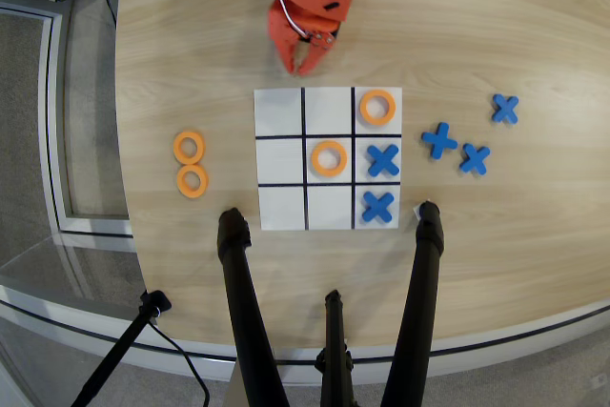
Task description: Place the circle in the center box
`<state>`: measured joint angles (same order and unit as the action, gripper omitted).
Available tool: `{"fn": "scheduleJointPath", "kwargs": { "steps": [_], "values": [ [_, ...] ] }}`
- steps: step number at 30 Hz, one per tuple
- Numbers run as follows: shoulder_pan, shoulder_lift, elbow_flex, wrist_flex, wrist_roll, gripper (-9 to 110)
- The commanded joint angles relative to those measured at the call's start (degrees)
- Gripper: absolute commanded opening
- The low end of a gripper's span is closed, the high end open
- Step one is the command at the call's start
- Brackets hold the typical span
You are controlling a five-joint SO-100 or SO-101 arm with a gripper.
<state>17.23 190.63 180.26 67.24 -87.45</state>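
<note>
There are four orange rings: the circle (329,158) lies in the center box (329,140), one (378,107) in the top right cell, and two (191,148) (193,181) on the wooden surface (191,54) left of the board. There are five blue X pieces, two (383,160) (378,206) on the board and three (439,140) (474,158) (505,109) beside it. The orange hand (307,66) hangs beyond the top edge of the board with its tips close together and nothing in it, and its arm is cut off by the top edge.

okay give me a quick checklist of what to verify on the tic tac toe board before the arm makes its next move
1. Circle lies inside the center box: ok.
2. Circle clear of the black grid lines: ok, just about.
3. Gripper off the board, above its top edge in the overhead view: ok.
4. Gripper empty: ok, nothing between the fingers.
5. Spare orange rings left of the board for later turns: ok, two there.
6. Gripper height above the table: cannot tell.
</note>
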Motion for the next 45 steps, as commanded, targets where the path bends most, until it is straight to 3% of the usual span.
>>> {"fn": "scheduleJointPath", "kwargs": {
  "steps": [1, 17, 28, 45],
  "values": [
    [3.87, 1.85, 3.16, 3.34, 0.44, 0],
    [39.02, 3.87, 3.25, 7.21, 0.35, 0],
    [72.86, 3.87, 3.25, 7.29, 0.44, 0],
    [80.07, 3.78, 3.25, 7.29, 0.44, 0]
  ]
}}
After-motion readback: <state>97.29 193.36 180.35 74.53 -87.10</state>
